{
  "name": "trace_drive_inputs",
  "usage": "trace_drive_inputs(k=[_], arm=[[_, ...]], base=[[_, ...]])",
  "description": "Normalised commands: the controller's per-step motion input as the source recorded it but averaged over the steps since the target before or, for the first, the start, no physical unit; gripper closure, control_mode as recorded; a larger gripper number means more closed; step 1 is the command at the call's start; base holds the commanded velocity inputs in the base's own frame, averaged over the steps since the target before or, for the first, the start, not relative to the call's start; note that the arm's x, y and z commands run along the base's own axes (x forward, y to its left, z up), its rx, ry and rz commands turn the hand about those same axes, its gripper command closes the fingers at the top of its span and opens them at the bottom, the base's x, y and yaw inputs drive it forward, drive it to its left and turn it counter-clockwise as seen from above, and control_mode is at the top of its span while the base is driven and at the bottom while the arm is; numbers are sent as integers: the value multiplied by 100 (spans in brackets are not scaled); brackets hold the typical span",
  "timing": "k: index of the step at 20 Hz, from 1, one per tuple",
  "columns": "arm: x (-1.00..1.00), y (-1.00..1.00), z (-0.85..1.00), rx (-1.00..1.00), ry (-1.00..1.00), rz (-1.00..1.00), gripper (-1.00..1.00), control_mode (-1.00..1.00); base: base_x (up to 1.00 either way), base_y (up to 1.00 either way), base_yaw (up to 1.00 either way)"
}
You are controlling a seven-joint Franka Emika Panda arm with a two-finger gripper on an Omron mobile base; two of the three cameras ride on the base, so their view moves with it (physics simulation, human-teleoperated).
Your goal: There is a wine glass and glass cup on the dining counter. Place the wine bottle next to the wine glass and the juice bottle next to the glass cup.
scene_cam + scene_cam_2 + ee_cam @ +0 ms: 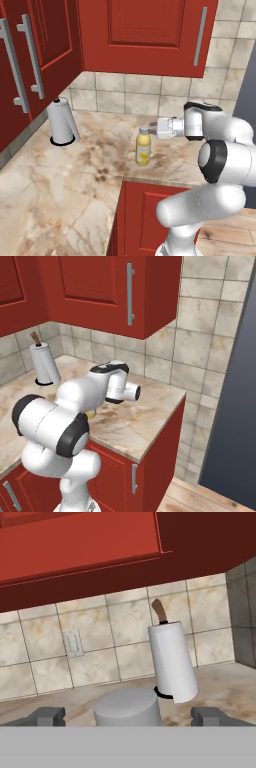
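Observation:
The juice bottle (143, 149), pale yellow with a grey screw cap (127, 708), stands upright on a marbled kitchen counter (75, 170) near its front corner. My gripper (151, 126) reaches in level from the right at cap height. It is open, and in the hand view the cap sits between the two dark fingertips (47, 716) of the gripper (128, 717) without touching them. In the right base view my arm covers the bottle except a yellow sliver (90, 414). The wine bottle, wine glass, glass cup and dining counter are out of view.
A paper towel roll (62, 122) (172, 662) stands on a holder at the counter's back left by the tiled wall. Red wall cabinets (145, 35) hang low over the counter. A dark tall panel (235, 406) rises to the right of the counter's end.

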Motion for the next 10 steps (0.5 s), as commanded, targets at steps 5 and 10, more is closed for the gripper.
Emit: trace_drive_inputs(k=[5, 10], arm=[[10, 13, -19, 0, 0, 0, -100, -100], [12, 9, -18, -1, 0, 0, -100, -100]], base=[[0, 0, 0], [0, 0, 0]])
